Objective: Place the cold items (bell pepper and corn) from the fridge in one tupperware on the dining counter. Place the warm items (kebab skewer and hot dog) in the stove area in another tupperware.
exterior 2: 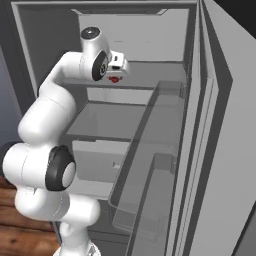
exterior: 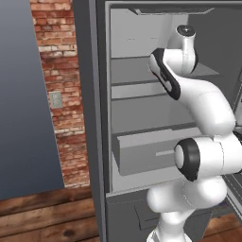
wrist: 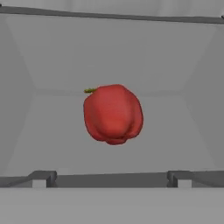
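While the left base view looks past a brick wall [exterior: 64, 94] and a wooden floor [exterior: 42, 212] into the open fridge [exterior: 142, 118], the white arm [exterior: 198, 123] reaches up toward the upper shelf [exterior: 137, 71] of that fridge and hides its own hand, so nothing red can be seen there. From the right base view the same fridge appears with its door [exterior 2: 220, 150] swung open and clear door bins [exterior 2: 150, 165] in front, and here the gripper [exterior 2: 116, 75] sits at the front of the upper shelf, with a small patch of the red bell pepper [exterior 2: 115, 79] just below it. Seen from the hand view, the bell pepper lies on the fridge shelf, straight ahead of the gripper and apart from it, green stem pointing left; the two fingertips [wrist: 40, 180] stand wide apart, holding nothing.
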{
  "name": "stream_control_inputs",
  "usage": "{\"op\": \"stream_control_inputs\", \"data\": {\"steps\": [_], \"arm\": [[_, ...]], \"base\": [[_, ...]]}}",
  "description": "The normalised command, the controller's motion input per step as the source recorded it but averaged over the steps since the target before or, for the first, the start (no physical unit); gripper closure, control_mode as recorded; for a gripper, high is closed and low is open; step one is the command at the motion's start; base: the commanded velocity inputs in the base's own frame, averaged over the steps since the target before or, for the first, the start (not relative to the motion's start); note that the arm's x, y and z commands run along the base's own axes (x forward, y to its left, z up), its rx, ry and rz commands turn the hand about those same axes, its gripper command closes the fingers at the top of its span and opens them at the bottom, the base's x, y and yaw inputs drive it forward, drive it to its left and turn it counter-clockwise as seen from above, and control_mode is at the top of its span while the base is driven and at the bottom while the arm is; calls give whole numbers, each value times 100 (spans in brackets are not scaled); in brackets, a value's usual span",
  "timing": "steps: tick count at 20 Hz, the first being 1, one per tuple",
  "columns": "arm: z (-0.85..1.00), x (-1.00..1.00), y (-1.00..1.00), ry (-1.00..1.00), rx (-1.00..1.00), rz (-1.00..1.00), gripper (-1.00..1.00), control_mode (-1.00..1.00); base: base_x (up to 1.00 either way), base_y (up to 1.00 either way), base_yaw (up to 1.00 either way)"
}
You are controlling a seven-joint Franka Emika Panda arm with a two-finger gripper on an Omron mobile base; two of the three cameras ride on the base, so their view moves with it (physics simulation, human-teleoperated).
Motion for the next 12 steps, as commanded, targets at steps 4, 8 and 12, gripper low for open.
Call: {"op": "stream_control_inputs", "data": {"steps": [4, 8, 12], "arm": [[-13, 55, 0, 0, 0, 0, -100, -100], [-3, 46, 0, 2, 0, 0, -100, -100], [-5, 42, 0, 8, 0, 1, -100, -100]], "base": [[0, 0, 0], [0, 0, 0], [0, 0, 0]]}}
